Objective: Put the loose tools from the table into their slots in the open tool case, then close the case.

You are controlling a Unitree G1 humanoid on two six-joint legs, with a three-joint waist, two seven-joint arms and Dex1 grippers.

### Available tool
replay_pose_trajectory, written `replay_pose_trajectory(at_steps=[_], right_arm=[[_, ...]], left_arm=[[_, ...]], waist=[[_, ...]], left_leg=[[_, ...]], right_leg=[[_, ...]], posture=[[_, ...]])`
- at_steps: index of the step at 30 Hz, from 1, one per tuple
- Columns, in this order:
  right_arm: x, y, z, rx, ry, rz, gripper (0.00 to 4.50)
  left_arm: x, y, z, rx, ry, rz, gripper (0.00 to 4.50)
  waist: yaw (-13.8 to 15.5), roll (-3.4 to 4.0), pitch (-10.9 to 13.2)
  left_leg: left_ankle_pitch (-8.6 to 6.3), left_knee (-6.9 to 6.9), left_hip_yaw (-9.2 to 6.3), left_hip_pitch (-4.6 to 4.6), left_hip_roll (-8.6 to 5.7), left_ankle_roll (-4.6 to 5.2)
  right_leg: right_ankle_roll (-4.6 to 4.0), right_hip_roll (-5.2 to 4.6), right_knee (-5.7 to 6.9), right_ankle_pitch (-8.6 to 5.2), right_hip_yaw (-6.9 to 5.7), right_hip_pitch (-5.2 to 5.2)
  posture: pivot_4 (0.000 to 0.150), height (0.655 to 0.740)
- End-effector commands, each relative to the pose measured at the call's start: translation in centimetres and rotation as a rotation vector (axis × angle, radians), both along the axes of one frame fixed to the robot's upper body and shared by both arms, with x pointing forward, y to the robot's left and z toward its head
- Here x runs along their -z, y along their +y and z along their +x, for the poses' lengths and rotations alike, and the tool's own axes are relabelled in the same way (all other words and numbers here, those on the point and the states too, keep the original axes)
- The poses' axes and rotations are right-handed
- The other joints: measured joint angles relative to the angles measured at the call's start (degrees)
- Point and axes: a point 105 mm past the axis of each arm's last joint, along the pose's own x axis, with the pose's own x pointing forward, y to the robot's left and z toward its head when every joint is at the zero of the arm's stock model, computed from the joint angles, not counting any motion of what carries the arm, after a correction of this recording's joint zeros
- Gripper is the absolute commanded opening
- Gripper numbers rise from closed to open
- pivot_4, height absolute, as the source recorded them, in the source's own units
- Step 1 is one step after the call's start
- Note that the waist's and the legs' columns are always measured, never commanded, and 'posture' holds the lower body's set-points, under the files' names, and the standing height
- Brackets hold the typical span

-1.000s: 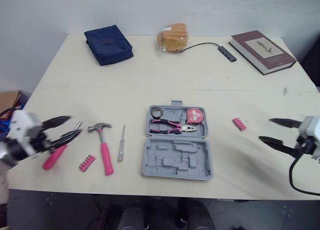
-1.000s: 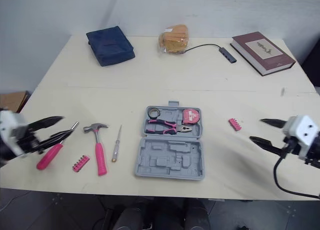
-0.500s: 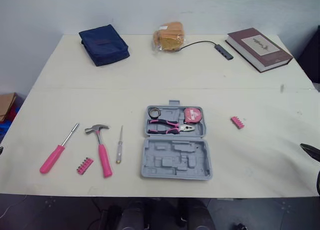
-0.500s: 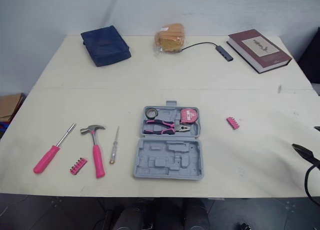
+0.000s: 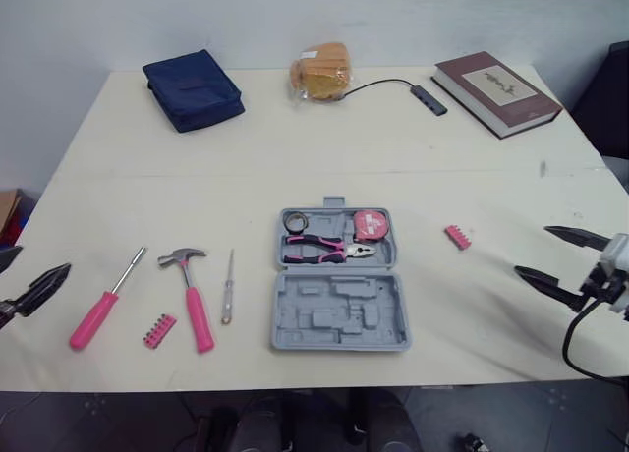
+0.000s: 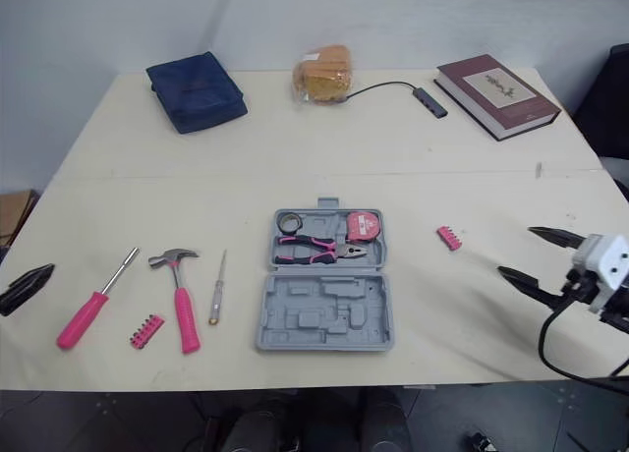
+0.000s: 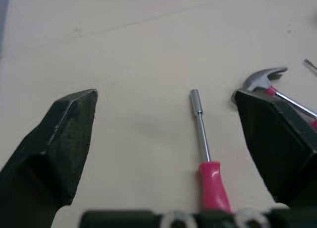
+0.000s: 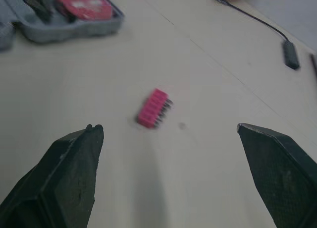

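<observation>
The grey tool case [image 5: 341,314] lies open at the table's middle, with pink pliers [image 5: 329,248] and a pink tape measure [image 5: 371,225] in its far half. Left of it lie a slim screwdriver [image 5: 227,287], a pink hammer [image 5: 192,297], a pink bit holder [image 5: 158,330] and a pink-handled screwdriver [image 5: 101,310]. A second bit holder [image 5: 456,237] lies right of the case. My left gripper [image 5: 34,265] is open at the table's left edge, pointing at the pink-handled screwdriver [image 7: 207,153]. My right gripper [image 5: 532,250] is open near the right edge, facing the second bit holder [image 8: 152,108].
Along the far edge sit a navy pouch [image 5: 192,76], a bagged bun [image 5: 319,72], a cable with a USB hub [image 5: 425,93] and a maroon book [image 5: 496,79]. The table's front edge runs just below the case.
The camera has shifted. Both grippers dropped almost out of sight half a second ago and show again now, still open. The left one is farther from the pink screwdriver. No tool has moved.
</observation>
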Motion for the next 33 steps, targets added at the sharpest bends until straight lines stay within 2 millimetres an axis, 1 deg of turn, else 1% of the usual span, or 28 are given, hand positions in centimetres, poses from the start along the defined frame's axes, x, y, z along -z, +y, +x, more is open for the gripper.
replay_pose_trajectory(at_steps=[1, 3, 4, 6, 8, 9, 10, 11, 12, 14, 16, 18, 20, 25, 27, 31, 33], right_arm=[[-1.7, 3.4, 0.1, -0.15, -0.054, 0.065, 4.5], [-2.0, 5.9, 0.0, -0.256, -0.073, 0.103, 4.5], [-2.1, 6.6, -0.1, -0.288, -0.08, 0.115, 4.5], [-2.1, 7.3, -0.1, -0.313, -0.074, 0.129, 4.5], [-2.3, 8.9, -0.1, -0.378, -0.077, 0.147, 4.5], [-2.4, 9.9, -0.1, -0.424, -0.085, 0.157, 4.5], [-2.6, 10.6, -0.2, -0.454, -0.092, 0.163, 4.5], [-2.3, 11.3, -0.4, -0.494, -0.085, 0.143, 4.5], [-2.0, 11.8, -0.6, -0.529, -0.078, 0.124, 4.5], [-2.0, 12.5, -0.8, -0.568, -0.08, 0.111, 4.5], [-2.3, 12.9, -0.7, -0.58, -0.095, 0.118, 4.5], [-2.4, 13.2, -0.7, -0.596, -0.103, 0.115, 4.5], [-2.4, 13.5, -0.7, -0.608, -0.105, 0.109, 4.5], [-2.4, 14.0, -0.8, -0.622, -0.104, 0.106, 4.5], [-2.4, 14.1, -0.8, -0.623, -0.105, 0.106, 4.5], [-2.4, 14.1, -1.0, -0.623, -0.104, 0.104, 4.5], [-2.4, 14.1, -1.1, -0.622, -0.102, 0.105, 4.5]], left_arm=[[-0.7, -4.6, 0.4, 0.077, 0.03, -0.007, 4.44], [-0.5, -8.3, 0.4, 0.128, 0.072, -0.005, 4.44], [-0.4, -9.4, 0.3, 0.137, 0.086, -0.006, 4.44], [-0.2, -10.5, 0.2, 0.136, 0.108, -0.001, 4.44], [0.0, -12.3, 0.7, 0.103, 0.107, -0.025, 4.44], [0.6, -13.6, 1.0, 0.085, 0.11, -0.045, 4.44], [0.9, -14.6, 1.2, 0.071, 0.112, -0.06, 4.44], [1.5, -15.8, 1.1, 0.097, 0.144, -0.031, 4.44], [2.1, -16.4, 1.1, 0.097, 0.166, -0.035, 4.44], [2.9, -17.2, 1.0, 0.096, 0.202, -0.011, 4.44], [3.9, -17.5, 1.0, 0.083, 0.242, 0.018, 4.44], [4.7, -18.0, 1.3, 0.036, 0.267, -0.026, 4.44], [4.9, -18.4, 1.6, 0.013, 0.272, -0.041, 4.44], [5.9, -20.0, 2.0, 0.026, 0.314, -0.041, 4.44], [6.3, -20.2, 2.0, 0.029, 0.338, -0.029, 4.44], [7.4, -20.0, 2.0, -0.006, 0.383, 0.007, 4.44], [7.8, -20.3, 2.1, -0.002, 0.402, 0.005, 4.44]], waist=[[0.15, 0.0, 0.0], [0.34, 0.0, 0.0], [0.42, 0.0, 0.0], [0.54, 0.0, 0.0], [0.69, 0.0, 0.0], [0.87, 0.01, 0.0], [1.01, 0.01, 0.0], [1.07, -0.04, -0.01], [1.13, -0.09, -0.01], [1.51, -0.09, -0.01], [1.66, -0.09, -0.01], [1.71, -0.09, -0.01], [1.87, -0.11, -0.01], [2.46, -0.11, -0.01], [2.51, -0.11, -0.01], [2.57, -0.11, -0.01], [2.71, -0.11, -0.01]], left_leg=[[-0.08, 0.03, 0.01, -0.01, 0.0, -0.13], [-0.08, 0.04, 0.0, 0.0, -0.02, -0.14], [-0.08, 0.04, 0.0, -0.01, -0.02, -0.14], [-0.06, 0.04, -0.01, -0.03, -0.02, -0.11], [0.06, 0.05, 0.01, -0.03, -0.03, 0.1], [0.07, 0.06, 0.01, -0.02, -0.05, 0.11], [0.08, 0.06, 0.02, 0.0, -0.06, 0.13], [0.09, 0.12, 0.04, 0.02, -0.1, 0.15], [0.09, 0.16, 0.05, 0.01, -0.08, 0.14], [0.09, 0.14, 0.05, 0.01, -0.07, 0.1], [0.07, 0.15, 0.05, -0.03, 0.01, 0.07], [0.07, 0.18, 0.06, -0.02, 0.05, 0.06], [0.07, 0.25, 0.06, -0.02, 0.06, 0.07], [0.03, 0.4, 0.07, -0.02, 0.14, 0.0], [0.02, 0.44, 0.09, -0.05, 0.18, -0.01], [-0.01, 0.57, 0.11, -0.05, 0.26, -0.05], [-0.02, 0.61, 0.12, -0.06, 0.27, -0.05]], right_leg=[[0.0, 0.0, -0.11, 0.0, 0.04, -0.02], [0.0, 0.01, -0.1, 0.0, 0.07, -0.01], [0.0, 0.02, -0.1, 0.0, 0.08, -0.02], [0.0, 0.05, -0.02, 0.0, 0.08, -0.02], [0.0, 0.1, 0.06, 0.0, 0.08, -0.02], [0.0, 0.11, 0.04, 0.0, 0.08, -0.02], [0.0, 0.12, 0.01, 0.01, 0.09, 0.0], [0.0, 0.11, -0.03, 0.01, 0.15, 0.0], [0.0, 0.13, 0.01, 0.02, 0.19, -0.01], [0.0, 0.36, 0.17, 0.02, 0.22, -0.03], [0.0, 0.71, 0.12, 0.02, 0.31, -0.04], [-0.01, 0.83, 0.08, 0.03, 0.4, -0.03], [-0.01, 0.83, 0.01, 0.03, 0.44, -0.03], [-0.04, 0.93, 0.01, 0.02, 0.45, -0.04], [-0.05, 0.96, 0.02, 0.02, 0.46, -0.05], [-0.09, 1.03, 0.02, -0.01, 0.48, -0.05], [-0.09, 1.03, 0.03, -0.01, 0.48, -0.04]], posture=[[0.15, 0.74], [0.15, 0.74], [0.15, 0.74], [0.15, 0.74], [0.15, 0.74], [0.15, 0.74], [0.15, 0.74], [0.15, 0.74], [0.15, 0.74], [0.15, 0.74], [0.15, 0.74], [0.15, 0.74], [0.15, 0.74], [0.15, 0.74], [0.15, 0.74], [0.15, 0.74], [0.15, 0.74]])
